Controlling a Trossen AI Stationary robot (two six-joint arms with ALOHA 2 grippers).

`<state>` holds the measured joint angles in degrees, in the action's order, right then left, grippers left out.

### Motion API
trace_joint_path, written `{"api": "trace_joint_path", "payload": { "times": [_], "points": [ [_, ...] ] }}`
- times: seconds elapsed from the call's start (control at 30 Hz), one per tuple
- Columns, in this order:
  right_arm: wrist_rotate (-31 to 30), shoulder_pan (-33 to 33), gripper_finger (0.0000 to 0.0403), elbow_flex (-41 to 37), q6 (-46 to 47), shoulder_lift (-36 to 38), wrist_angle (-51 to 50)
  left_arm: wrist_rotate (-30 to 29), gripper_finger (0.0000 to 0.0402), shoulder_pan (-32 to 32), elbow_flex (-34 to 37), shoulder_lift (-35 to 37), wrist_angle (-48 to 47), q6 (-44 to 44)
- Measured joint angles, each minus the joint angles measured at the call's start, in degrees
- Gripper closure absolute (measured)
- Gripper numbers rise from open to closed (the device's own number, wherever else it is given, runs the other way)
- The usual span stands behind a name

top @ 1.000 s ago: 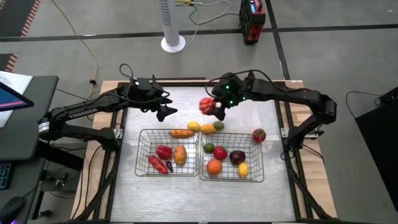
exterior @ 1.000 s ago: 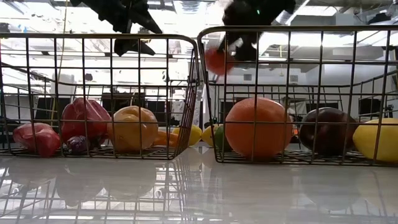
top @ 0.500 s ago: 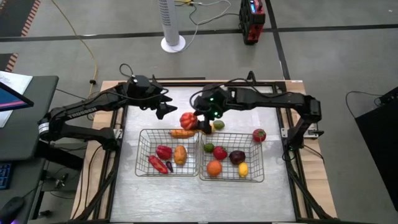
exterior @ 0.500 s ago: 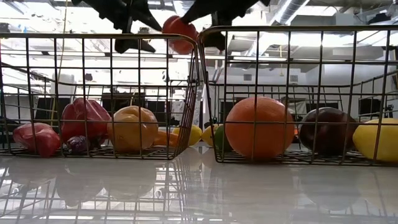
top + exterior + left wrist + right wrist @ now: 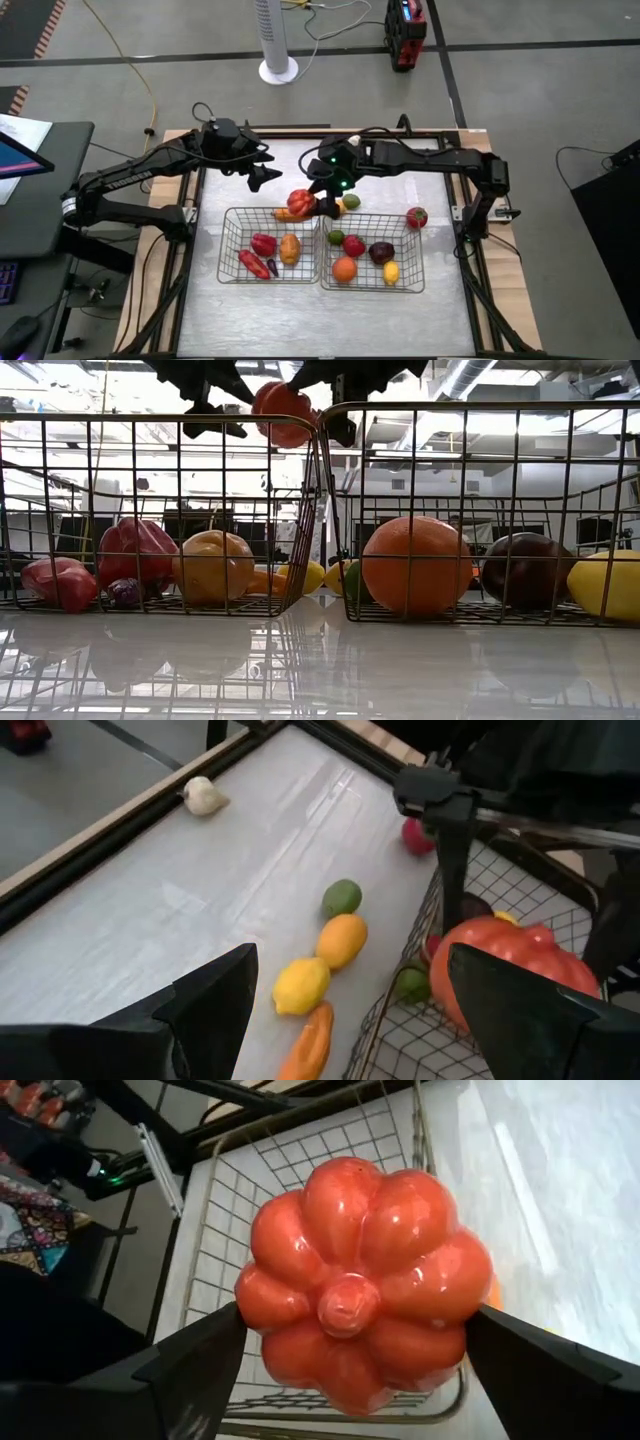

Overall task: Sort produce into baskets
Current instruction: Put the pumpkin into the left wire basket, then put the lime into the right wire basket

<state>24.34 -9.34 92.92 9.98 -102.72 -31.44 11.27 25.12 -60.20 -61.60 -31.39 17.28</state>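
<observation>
The right gripper (image 5: pixel 312 203) is hanging over the far rim of the left basket (image 5: pixel 232 247), near the corner where it meets the right basket (image 5: pixel 410 262). Its fingers (image 5: pixel 560 1380) are standing wide on either side of a ribbed red-orange pumpkin (image 5: pixel 301 203) and touching its flanks — whether they are gripping it or letting it go cannot be told. In the low view the pumpkin (image 5: pixel 283 413) is sitting level with the left basket's top wire, above everything inside it. In the right wrist view its stem button (image 5: pixel 348 1304) is facing the camera; the body is squat and round, with no clear long axis.

Beyond the left basket's far rim, on the bare table (image 5: pixel 300 160), an orange carrot-shaped piece (image 5: pixel 284 214) is lying along that rim, with a yellow piece (image 5: pixel 301 985), an orange one (image 5: pixel 341 940) and a green one (image 5: pixel 342 897) in a row just beside it. The left basket's interior near that rim is standing open; a red pepper (image 5: pixel 263 243) and a yellow-orange piece (image 5: pixel 290 248) are lying farther in.

The left gripper (image 5: pixel 258 172) is hovering beyond the left basket's far rim, its fingers (image 5: pixel 215 1000) spread and holding nothing.

Against one second earlier, the pumpkin has travelled from over the open table to the left basket's far rim — the left arm is unchanged.
</observation>
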Motion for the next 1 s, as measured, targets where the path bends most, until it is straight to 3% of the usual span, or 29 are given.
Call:
{"api": "trace_joint_path", "payload": {
  "times": [0.53, 0.77, 1.0],
  "points": [
    [-0.56, 1.11, 0.0003, 0.0, -11.26, -0.02, -3.95, 2.01, 0.0089, 1.71, 0.02, -1.47, 2.24, -0.71],
    [-12.43, -1.5, 0.0004, 0.0, -5.4, 0.67, -6.82, 3.52, 0.0089, 1.44, 0.0, -1.33, -2.2, -0.54],
    [-17.7, -4.41, 0.0023, -4.68, -1.19, -0.09, -15.68, 3.48, 0.0089, 1.09, 0.33, -1.23, -2.07, -3.24]
  ]
}}
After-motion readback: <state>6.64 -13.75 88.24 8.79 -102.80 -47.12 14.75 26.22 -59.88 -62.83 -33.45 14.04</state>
